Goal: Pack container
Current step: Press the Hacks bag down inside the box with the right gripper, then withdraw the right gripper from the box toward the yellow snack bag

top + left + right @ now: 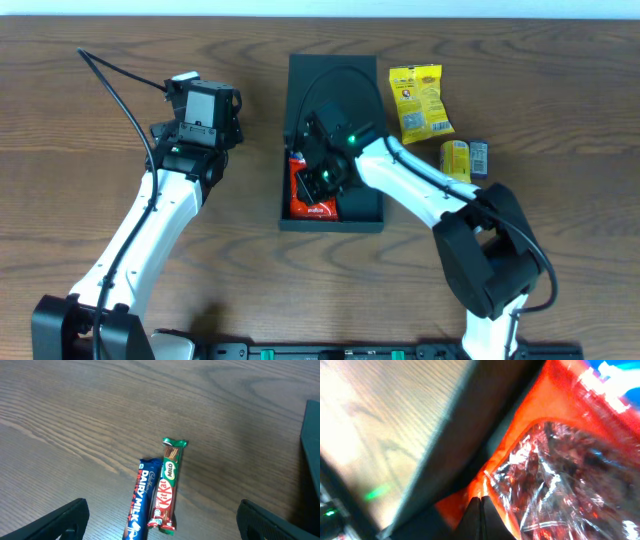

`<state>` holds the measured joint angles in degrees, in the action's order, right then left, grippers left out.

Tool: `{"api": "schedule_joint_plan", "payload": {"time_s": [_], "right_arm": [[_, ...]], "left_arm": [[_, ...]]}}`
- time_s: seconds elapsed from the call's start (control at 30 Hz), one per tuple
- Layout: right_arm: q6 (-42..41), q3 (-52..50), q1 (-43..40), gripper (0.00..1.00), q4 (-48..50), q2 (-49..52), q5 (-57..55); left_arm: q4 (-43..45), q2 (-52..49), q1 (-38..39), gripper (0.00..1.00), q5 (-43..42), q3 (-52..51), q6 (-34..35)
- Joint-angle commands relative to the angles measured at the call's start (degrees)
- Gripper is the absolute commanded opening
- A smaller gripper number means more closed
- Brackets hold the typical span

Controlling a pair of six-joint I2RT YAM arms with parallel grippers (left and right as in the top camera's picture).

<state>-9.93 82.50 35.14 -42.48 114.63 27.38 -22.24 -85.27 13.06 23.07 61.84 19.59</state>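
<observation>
Right, overhead first: the container (330, 224) is sitting mid-table, long axis running away from the robot, lid flap (335, 75) lying open at the far end. R gripper (318, 183) is reaching down inside it at the near-left corner, over a red packet (305, 200). L gripper (200, 95) is hanging over the table (100, 150) just left of the box. A yellow packet (418, 100) and a small yellow pack (458, 158) are lying right of the box, apart from it.

L wrist cam: fingers (60, 520) are standing spread wide, holding nothing. Btwn them, directly below, a Dairy Milk bar (142, 495) and a KitKat bar (169, 482) are lying side by side, touching, long axes running fwd, i.e. across the closing line. Box wall is showing at the right edge, so the carry is probably going rightward. L arm is clearly the nearer one for these bars.

R wrist cam: jaws are pressing fully together, tips against the red packet's edge by the box wall; can't tell if any film is getting pinched.
</observation>
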Motion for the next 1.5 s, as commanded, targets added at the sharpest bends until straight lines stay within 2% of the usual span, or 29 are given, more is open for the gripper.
{"api": "schedule_joint_plan", "payload": {"time_s": [0.0,0.13,0.23,0.47,1.03,1.27,1.47], "right_arm": [[1.42,3.85,-2.51,0.01,-2.54,-3.45,-1.20],[1.40,4.11,-5.05,0.01,-8.13,-6.14,-11.02],[1.38,1.99,-5.81,0.01,-11.98,-5.68,-13.90],[-2.12,-5.40,-5.38,0.01,-5.66,-5.31,-15.34],[-1.77,-6.58,-2.25,0.01,1.75,-0.46,-8.24],[-1.51,-5.64,-3.45,0.01,-1.09,-0.57,-8.24],[3.08,4.39,-5.35,0.01,-9.92,-3.52,-5.97]], "left_arm": [[-0.22,0.63,-0.28,0.95,0.81,0.57,-0.33],[-0.22,0.63,-0.28,0.96,0.81,0.57,-0.33],[-0.22,0.63,-0.28,0.96,0.79,0.57,-0.33],[-0.20,0.63,-0.28,0.95,0.79,0.57,-0.33],[-0.20,0.63,-0.31,0.95,0.81,0.57,-0.33],[-0.22,0.63,-0.28,0.95,0.81,0.57,-0.33],[-0.22,0.63,-0.28,0.96,0.81,0.57,-0.33]]}}
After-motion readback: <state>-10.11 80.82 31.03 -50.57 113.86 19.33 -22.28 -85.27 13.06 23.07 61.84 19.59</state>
